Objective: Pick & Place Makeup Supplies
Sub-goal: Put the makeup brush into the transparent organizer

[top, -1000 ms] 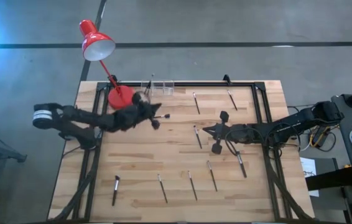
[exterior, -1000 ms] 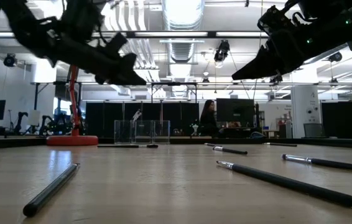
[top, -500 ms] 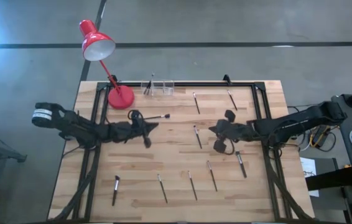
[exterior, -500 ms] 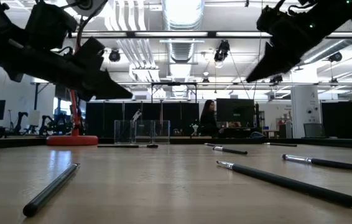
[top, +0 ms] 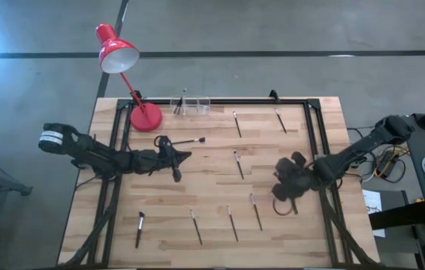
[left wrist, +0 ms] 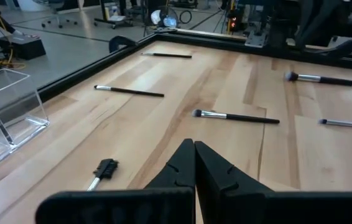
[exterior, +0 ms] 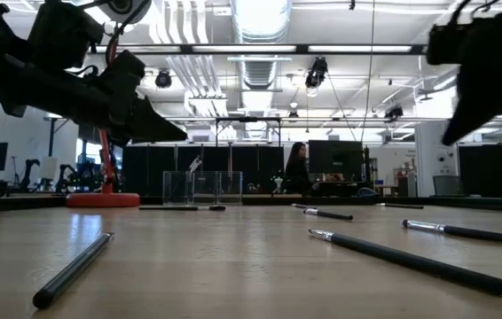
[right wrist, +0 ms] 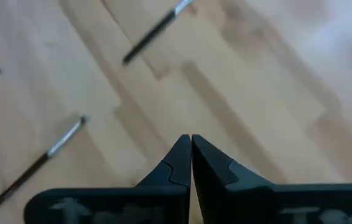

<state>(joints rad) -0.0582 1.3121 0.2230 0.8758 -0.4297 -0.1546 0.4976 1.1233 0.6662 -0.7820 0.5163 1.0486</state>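
Several thin dark makeup brushes lie flat and scattered on the wooden table, for instance one at the centre [top: 238, 165], one at the far side [top: 236, 124] and one near the front [top: 231, 223]. One brush [top: 180, 101] stands in a clear holder [top: 191, 106] at the far edge. My left gripper [top: 187, 157] is shut and empty above the table's left half, close to a brush [top: 191, 141] whose head shows in the left wrist view [left wrist: 104, 168]. My right gripper [top: 275, 184] is shut and empty above the right half, pointing down at the bare wood [right wrist: 238, 93].
A red desk lamp [top: 126, 67] stands with its base [top: 146, 118] at the far left corner. A black frame [top: 314, 127] runs along the table's edges. A brush lies between the two grippers [top: 212, 180].
My left gripper has drawn back from the far side near the lamp base toward the table's near side, and sunk a little. My right gripper has gone toward the table's near and right edges and tipped downward. Both have stayed shut. No brush has moved.
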